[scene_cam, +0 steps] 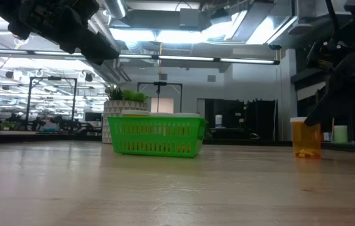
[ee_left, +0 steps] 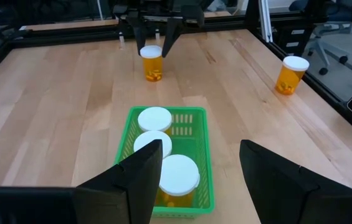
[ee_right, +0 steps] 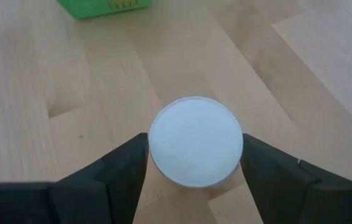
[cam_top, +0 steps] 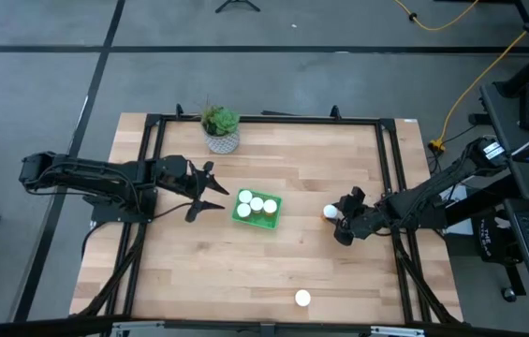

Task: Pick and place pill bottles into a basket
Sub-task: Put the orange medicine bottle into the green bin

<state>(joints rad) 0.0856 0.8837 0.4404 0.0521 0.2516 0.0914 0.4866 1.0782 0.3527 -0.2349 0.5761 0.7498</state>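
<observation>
The green basket (cam_top: 257, 208) sits mid-table and holds several white-capped orange pill bottles (ee_left: 156, 119). My left gripper (cam_top: 215, 195) is open and empty just left of the basket, a little above it; its fingers frame the basket in the left wrist view (ee_left: 200, 155). My right gripper (cam_top: 332, 215) is shut on a pill bottle (cam_top: 330, 212) that stands right of the basket; the bottle also shows in the low view (scene_cam: 306, 138). Another pill bottle (cam_top: 302, 298) stands alone near the table's near edge. My right gripper pinches the bottle between its two fingers at the white cap's two opposite sides (ee_right: 154, 149). The fingers (ee_left: 139, 43) come from above, slanting in from the table's right. The bottle stands upright with its base on the table (scene_cam: 306, 154).
A potted plant in a white-patterned pot (cam_top: 220, 131) stands at the far edge behind the basket. A black frame rail (cam_top: 390, 168) runs along the table's sides. Bare wood lies between the basket and the near edge.
</observation>
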